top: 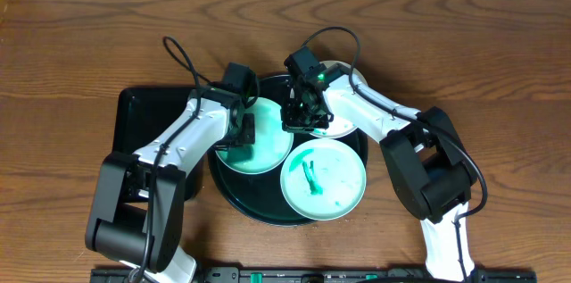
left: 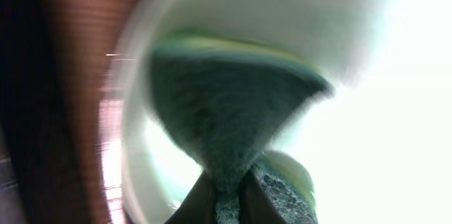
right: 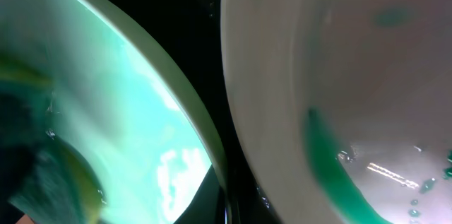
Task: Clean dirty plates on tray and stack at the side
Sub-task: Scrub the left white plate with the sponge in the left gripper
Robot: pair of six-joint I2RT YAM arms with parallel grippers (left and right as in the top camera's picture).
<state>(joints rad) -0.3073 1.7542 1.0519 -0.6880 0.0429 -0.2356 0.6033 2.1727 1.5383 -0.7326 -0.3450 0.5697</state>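
Filling the left wrist view, a dark green scouring sponge with a yellow edge (left: 226, 125) is pinched between the left gripper's (top: 242, 133) two fingers and pressed against a white round plate coated in a pale green film (top: 263, 149). Seen from overhead, this plate lies on the left side of a round black tray (top: 239, 203) at the middle of a brown wooden table (top: 89, 33). Two more white round plates share the tray: one streaked with green residue (top: 323, 178) at the near right, and one at the far right (top: 346, 126), partly hidden under the right arm. The right gripper (top: 303, 118) hangs low over the gap between the left plate and the far right plate, close to their rims; its fingers are closed, and the right wrist view shows blurred plate rims and the dark tray between them. A rectangular black tray (top: 147, 113) sits on the left, touching the round one.
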